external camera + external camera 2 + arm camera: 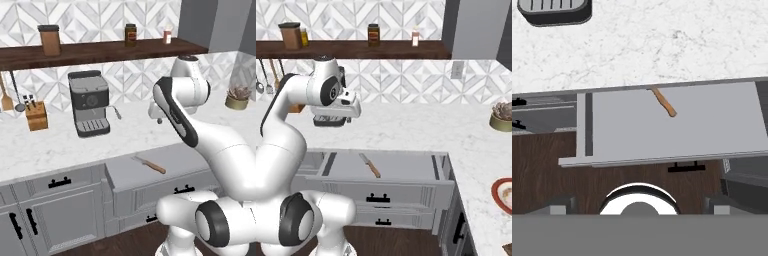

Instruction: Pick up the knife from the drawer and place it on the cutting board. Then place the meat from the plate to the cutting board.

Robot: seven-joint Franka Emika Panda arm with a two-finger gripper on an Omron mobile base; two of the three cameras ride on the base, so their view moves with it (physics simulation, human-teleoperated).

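Our jaws stand wide open and hold nothing; the gripper [331, 121] hangs high over the front edge of the bench [421, 127], above the pulled-out drawer [677, 127]. We judge this height a staging pose: the hand camera looks straight down into the drawer, so the target can be lined up before any descent.

The knife [370, 165] lies flat on the drawer's grey floor, near the back edge where the drawer meets the bench front, well apart from the jaws. Its orange-brown handle points toward the drawer's front and its blade runs back under the bench lip, so in the hand view part of the blade is hidden. We judge the handle the easier part to reach.

On the bench's right end, near its front edge, we see part of the plate [502, 194]; whether the meat is on it we cannot tell. A coffee machine [89, 102] stands farther back on the bench, toward the wall.
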